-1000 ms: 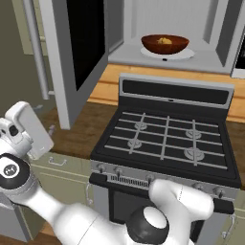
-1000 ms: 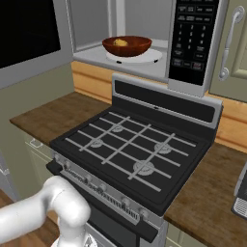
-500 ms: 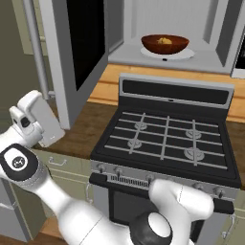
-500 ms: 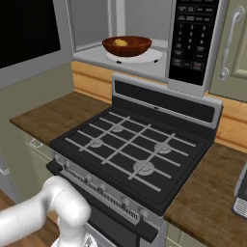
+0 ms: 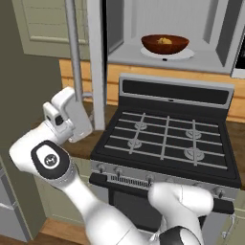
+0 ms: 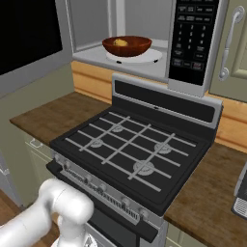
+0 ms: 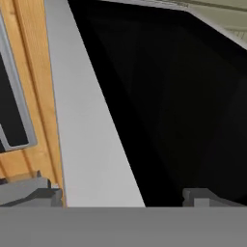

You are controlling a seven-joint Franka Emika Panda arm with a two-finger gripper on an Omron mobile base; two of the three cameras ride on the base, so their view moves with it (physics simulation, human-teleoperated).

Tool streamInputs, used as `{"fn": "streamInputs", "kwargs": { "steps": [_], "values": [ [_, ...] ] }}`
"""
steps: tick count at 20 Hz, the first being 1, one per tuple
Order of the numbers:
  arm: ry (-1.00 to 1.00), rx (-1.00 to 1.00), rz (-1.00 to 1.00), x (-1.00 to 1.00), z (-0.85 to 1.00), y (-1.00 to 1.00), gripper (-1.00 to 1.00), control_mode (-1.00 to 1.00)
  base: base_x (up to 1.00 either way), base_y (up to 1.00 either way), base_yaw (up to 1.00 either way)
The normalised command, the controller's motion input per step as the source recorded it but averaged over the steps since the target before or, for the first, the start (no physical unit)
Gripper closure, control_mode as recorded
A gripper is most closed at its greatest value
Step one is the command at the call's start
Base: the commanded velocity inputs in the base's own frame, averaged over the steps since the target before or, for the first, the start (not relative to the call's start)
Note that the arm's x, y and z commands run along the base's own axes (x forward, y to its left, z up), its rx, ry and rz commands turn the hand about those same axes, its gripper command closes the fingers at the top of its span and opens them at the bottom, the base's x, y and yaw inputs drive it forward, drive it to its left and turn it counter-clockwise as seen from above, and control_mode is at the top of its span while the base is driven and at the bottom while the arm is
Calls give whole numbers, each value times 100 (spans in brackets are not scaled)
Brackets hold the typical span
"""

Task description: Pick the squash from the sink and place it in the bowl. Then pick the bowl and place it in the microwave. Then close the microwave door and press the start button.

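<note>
The squash sits in the bowl inside the microwave at upper centre; the wide-jawed, empty gripper faces the open door, so closing and start remain

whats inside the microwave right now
The bowl sits on the white turntable plate inside the open microwave, with the yellow squash in it. The bowl's wall hides the squash's lower part and the plate's middle.
</note>
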Motion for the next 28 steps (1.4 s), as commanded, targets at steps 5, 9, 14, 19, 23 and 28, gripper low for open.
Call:
{"fn": "streamInputs", "kwargs": {
  "steps": [5,9,14,19,23,28],
  "values": [
    [0,5,0,-38,27,-100,-100,-100,0,0,0],
    [0,8,0,-35,33,-100,-100,-100,0,0,0],
    [1,10,0,-28,39,-96,-100,-100,0,0,0],
    [2,10,0,-8,68,-64,-100,-100,0,0,0],
    [0,10,0,0,76,-50,-100,-100,0,0,0],
    [13,10,0,23,29,-57,-100,-100,0,0,0]
  ]
}}
